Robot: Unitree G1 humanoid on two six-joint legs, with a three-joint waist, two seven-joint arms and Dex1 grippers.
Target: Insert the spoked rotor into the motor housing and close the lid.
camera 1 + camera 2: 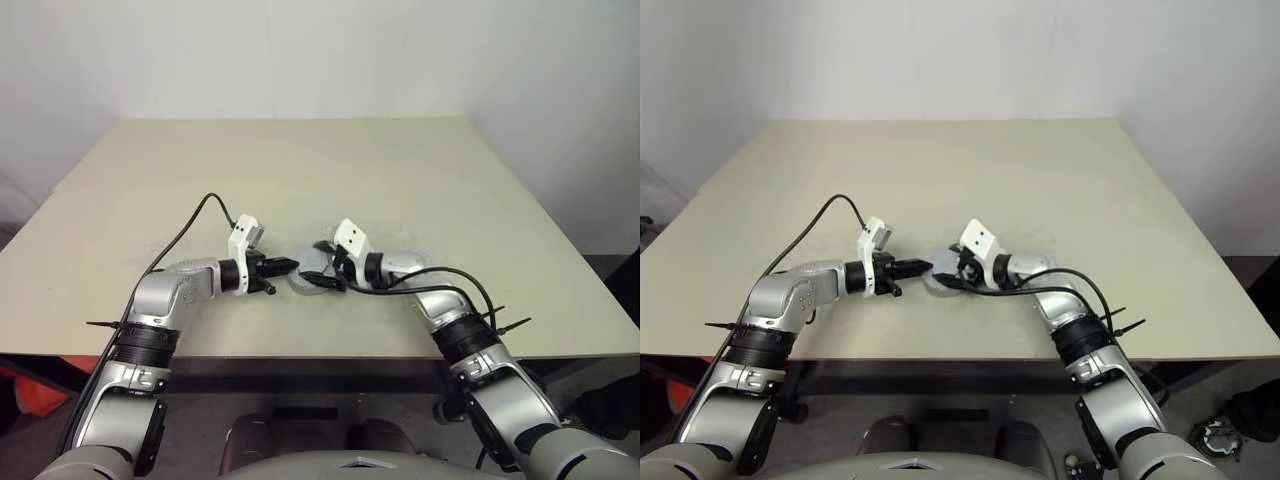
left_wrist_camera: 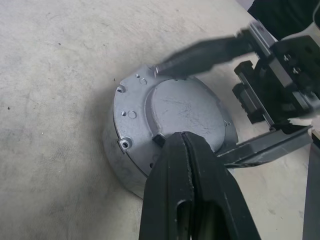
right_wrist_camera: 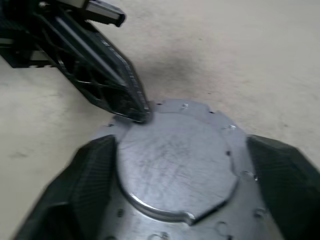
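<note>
Lid (image 2: 175,112) on motor housing (image 2: 117,160) — left claw (image 2: 186,142) closed, tip touching

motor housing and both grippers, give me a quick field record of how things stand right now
surface: beige table
motor housing: round silver-grey body on the table, between the two grippers
lid: grey disc lying on top of the housing
spoked rotor: cannot tell, hidden if inside
left gripper: fingers shut, tip at the lid's edge
right gripper: open wide, one finger on each side of the housing
held: nothing lifted
</note>
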